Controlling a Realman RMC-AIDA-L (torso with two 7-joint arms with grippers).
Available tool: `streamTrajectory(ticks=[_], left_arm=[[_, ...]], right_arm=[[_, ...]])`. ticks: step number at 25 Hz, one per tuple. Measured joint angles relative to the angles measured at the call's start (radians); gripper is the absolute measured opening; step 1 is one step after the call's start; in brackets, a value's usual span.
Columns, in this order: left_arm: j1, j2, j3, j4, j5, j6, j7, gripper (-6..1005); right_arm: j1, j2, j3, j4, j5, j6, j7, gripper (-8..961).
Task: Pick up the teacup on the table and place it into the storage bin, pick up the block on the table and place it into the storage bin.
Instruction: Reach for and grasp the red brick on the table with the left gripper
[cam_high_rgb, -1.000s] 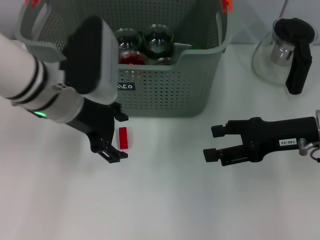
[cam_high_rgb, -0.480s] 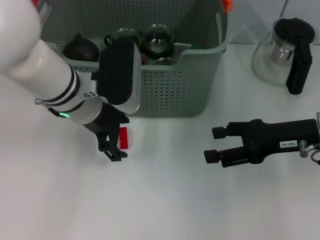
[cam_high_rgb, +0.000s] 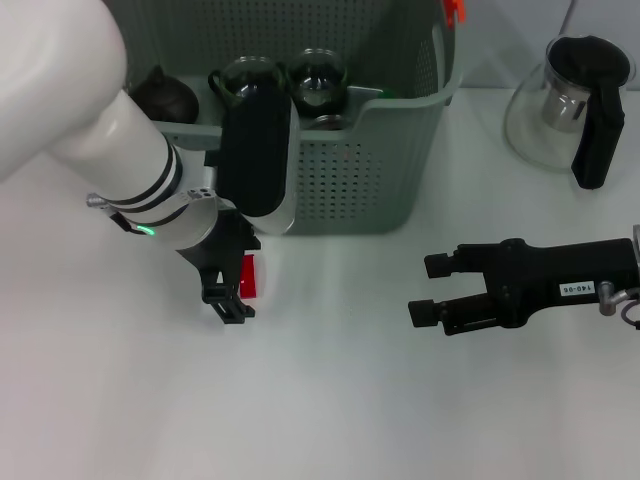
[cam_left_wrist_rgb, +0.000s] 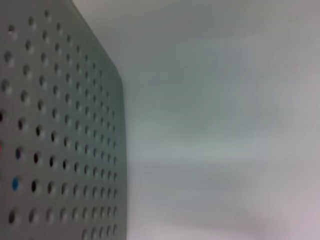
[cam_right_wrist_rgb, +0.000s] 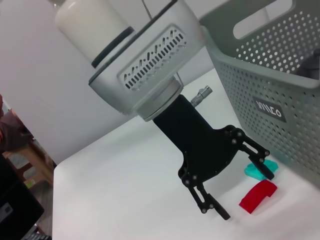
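Red and arched, the small plastic block (cam_high_rgb: 247, 276) lies on the white desk (cam_high_rgb: 330, 400) just in front of the grey-green perforated plastic storage bin (cam_high_rgb: 350, 180). A small teal piece (cam_right_wrist_rgb: 260, 169) lies beside it, nearer the bin wall. My left gripper (cam_high_rgb: 232, 287) hangs low over the block, fingers (cam_right_wrist_rgb: 212, 204) spread wide, one on either side of it, holding nothing. Whether a fingertip touches the block I cannot quite tell. Inside the bin sit glass jars (cam_high_rgb: 318, 80) and a dark round teapot (cam_high_rgb: 160, 95). My right gripper (cam_high_rgb: 428, 288) rests well off to the right above the desk, fingers parted and empty. Behind it stands a glass pitcher with a black handle (cam_high_rgb: 570, 105).
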Motion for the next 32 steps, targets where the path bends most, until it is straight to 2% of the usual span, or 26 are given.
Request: streamTrajectory(ticks=[15, 32], left_arm=[[-0.057, 0.002, 0.001, -0.086, 0.008, -0.035, -0.001, 890], [-0.086, 0.002, -0.006, -0.138, 0.025, -0.06, -0.002, 889]], right_arm=[[-0.001, 0.0, 0.0, 0.002, -0.003, 0.0, -0.001, 946], [-0.001, 0.0, 0.0, 0.01, -0.002, 0.003, -0.01, 947]])
